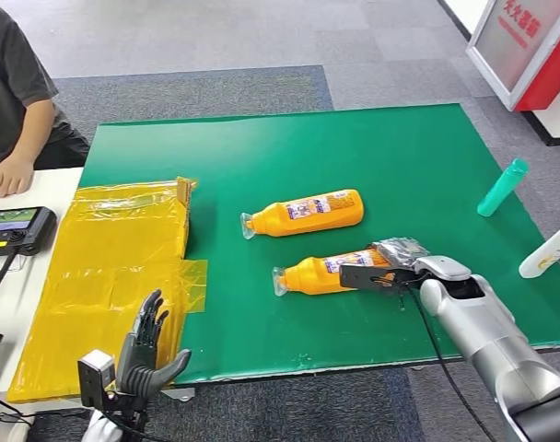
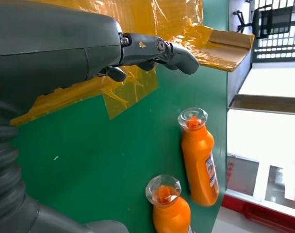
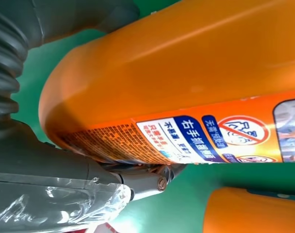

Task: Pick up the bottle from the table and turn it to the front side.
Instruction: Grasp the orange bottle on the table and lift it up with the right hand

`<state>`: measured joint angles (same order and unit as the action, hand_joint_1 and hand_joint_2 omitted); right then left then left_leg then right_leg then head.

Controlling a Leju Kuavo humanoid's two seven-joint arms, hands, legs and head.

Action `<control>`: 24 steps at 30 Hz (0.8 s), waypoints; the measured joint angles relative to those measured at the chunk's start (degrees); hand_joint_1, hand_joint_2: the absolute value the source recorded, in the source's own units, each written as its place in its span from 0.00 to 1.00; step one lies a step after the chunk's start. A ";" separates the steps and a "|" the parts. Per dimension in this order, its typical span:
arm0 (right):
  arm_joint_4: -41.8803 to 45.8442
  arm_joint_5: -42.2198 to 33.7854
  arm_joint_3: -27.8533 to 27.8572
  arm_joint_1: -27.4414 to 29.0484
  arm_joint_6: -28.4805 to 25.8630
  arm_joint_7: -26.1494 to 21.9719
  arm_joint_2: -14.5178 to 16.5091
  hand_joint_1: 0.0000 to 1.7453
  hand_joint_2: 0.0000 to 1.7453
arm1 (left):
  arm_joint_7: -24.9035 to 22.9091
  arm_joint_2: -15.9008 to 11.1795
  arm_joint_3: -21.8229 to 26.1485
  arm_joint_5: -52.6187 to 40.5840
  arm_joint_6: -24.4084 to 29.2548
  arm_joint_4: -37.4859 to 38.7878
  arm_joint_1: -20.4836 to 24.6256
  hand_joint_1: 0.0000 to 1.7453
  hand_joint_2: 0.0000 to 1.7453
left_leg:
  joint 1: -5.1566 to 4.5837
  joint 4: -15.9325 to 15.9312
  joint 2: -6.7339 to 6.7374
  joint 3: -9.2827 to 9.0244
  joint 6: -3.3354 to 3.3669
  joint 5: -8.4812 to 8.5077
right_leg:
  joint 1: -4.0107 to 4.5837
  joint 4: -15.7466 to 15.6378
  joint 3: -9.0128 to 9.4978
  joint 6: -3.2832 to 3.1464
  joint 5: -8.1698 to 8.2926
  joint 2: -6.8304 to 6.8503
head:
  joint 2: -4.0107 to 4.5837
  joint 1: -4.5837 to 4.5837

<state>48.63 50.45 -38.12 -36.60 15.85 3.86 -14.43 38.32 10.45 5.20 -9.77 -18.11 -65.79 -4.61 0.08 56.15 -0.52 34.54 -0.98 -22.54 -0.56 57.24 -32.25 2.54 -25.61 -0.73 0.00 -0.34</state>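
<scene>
Two orange bottles with clear caps lie on their sides on the green mat. My right hand grips the nearer bottle at its base end, the dark fingers lying along its label while it rests on the mat. In the right wrist view this bottle sits between the thumb and a finger, its printed label facing the camera. The farther bottle lies free behind it, and its edge shows too. My left hand hangs open near the table's front left edge, holding nothing.
A box wrapped in yellow plastic covers the table's left side. A teal bottle and a white bottle stand at the right edge. A person sits at far left beside a dark device.
</scene>
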 joint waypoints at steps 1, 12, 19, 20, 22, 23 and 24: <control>-0.04 -0.13 -0.12 -0.02 -0.14 -0.01 -0.05 1.00 1.00 | 0.02 -0.04 0.00 0.00 0.04 0.04 0.00 0.00 1.00 | 0.00 0.00 0.00 -0.01 0.00 0.00 | 0.00 0.00 0.00 0.00 0.00 0.00 | 0.00 0.00; 13.85 -2.26 2.01 10.22 -11.24 -0.91 -1.84 1.00 1.00 | 0.33 -0.31 0.53 0.90 -3.65 0.02 -0.90 0.00 1.00 | 0.00 0.00 -0.04 0.05 -0.01 -0.04 | 0.00 0.00 -0.04 0.00 -0.02 0.01 | 0.00 0.01; 26.43 -0.71 5.49 19.45 -19.32 -6.55 1.32 1.00 1.00 | 0.48 -0.38 -0.41 4.95 -10.74 -0.76 -1.01 0.00 1.00 | 0.03 -0.01 -0.04 0.09 -0.05 -0.06 | 0.04 0.00 -0.09 -0.06 -0.07 0.01 | 0.00 0.01; 27.25 -0.65 5.74 20.14 -20.08 -7.03 2.03 1.00 1.00 | 0.48 -0.39 -0.62 5.39 -11.25 -0.79 -0.96 0.00 1.00 | 0.04 -0.01 -0.03 0.09 -0.05 -0.06 | 0.04 0.00 -0.09 -0.06 -0.07 0.01 | 0.00 0.01; 28.65 -0.65 6.16 21.26 -20.87 -7.50 3.23 1.00 1.00 | 0.48 -0.47 -0.98 5.91 -11.77 -0.81 -0.89 0.00 1.00 | 0.04 -0.01 -0.03 0.08 -0.04 -0.05 | 0.04 0.00 -0.08 -0.06 -0.07 0.01 | 0.00 0.00; 29.19 -0.65 6.31 21.68 -20.96 -7.58 3.68 1.00 1.00 | 0.48 -0.52 -1.15 6.02 -11.86 -0.84 -0.87 0.00 1.00 | 0.03 -0.01 -0.03 0.09 -0.04 -0.04 | 0.04 0.00 -0.08 -0.05 -0.06 0.01 | 0.00 0.00; 29.62 -0.66 6.46 22.03 -20.96 -7.62 4.02 1.00 1.00 | 0.48 -0.57 -1.33 6.11 -11.89 -0.88 -0.85 0.00 1.00 | 0.03 -0.01 -0.03 0.09 -0.03 -0.04 | 0.03 0.00 -0.07 -0.05 -0.06 0.01 | 0.00 -0.01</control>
<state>78.25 49.79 -31.65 -14.58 -5.11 -3.76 -10.41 38.80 9.87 3.87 -3.66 -30.00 -66.67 -5.46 0.11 56.15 -0.55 34.62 -1.02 -22.58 -0.53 57.25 -32.33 2.49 -25.67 -0.71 0.00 -0.35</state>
